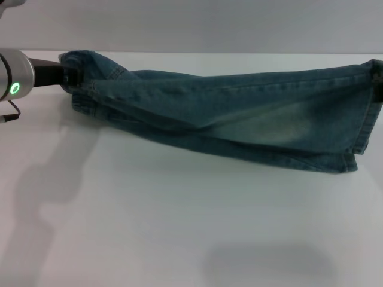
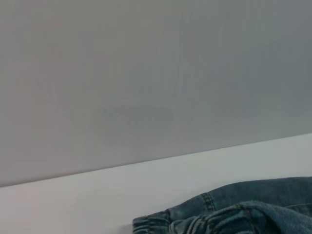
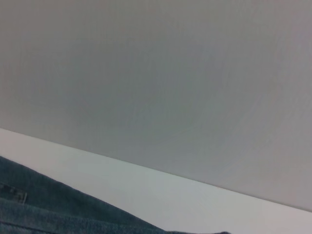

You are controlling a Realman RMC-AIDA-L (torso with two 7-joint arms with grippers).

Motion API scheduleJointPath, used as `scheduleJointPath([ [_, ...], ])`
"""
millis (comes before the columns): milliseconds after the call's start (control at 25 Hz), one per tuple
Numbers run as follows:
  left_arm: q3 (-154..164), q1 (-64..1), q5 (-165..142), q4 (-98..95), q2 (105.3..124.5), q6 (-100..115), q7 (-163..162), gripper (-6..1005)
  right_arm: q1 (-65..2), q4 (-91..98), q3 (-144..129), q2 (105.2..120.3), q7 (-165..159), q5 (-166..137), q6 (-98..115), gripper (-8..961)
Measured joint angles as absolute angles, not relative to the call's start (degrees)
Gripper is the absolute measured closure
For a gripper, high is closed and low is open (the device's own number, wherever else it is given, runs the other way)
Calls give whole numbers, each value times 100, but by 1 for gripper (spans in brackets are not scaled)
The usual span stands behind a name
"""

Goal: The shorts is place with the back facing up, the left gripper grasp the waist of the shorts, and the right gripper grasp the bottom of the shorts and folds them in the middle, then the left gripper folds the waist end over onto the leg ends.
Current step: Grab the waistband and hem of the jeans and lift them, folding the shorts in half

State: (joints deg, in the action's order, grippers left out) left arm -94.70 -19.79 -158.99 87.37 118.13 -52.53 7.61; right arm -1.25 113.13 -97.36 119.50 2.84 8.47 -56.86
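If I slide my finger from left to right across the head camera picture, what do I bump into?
Left arm with its green light → left claw pinching the waist of the shorts → the stretched shorts → the bottom of the shorts → right claw, barely showing at the edge.

Right gripper (image 1: pixel 379 81) cut off at frame edge; jaws hidden by shorts (image 1: pixel 239 119).

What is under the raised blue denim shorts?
Under the faded blue denim shorts, held up at both ends, bare white table shows with a shadow. The strip directly beneath the fabric is hidden.
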Motion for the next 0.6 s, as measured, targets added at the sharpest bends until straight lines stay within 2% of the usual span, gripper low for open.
scheduleJointPath([
  [600, -9430, -2192, -15797, 8326, 11810, -4891, 792, 783, 36, 10769, -9871, 11953, -35, 864, -5059, 948],
])
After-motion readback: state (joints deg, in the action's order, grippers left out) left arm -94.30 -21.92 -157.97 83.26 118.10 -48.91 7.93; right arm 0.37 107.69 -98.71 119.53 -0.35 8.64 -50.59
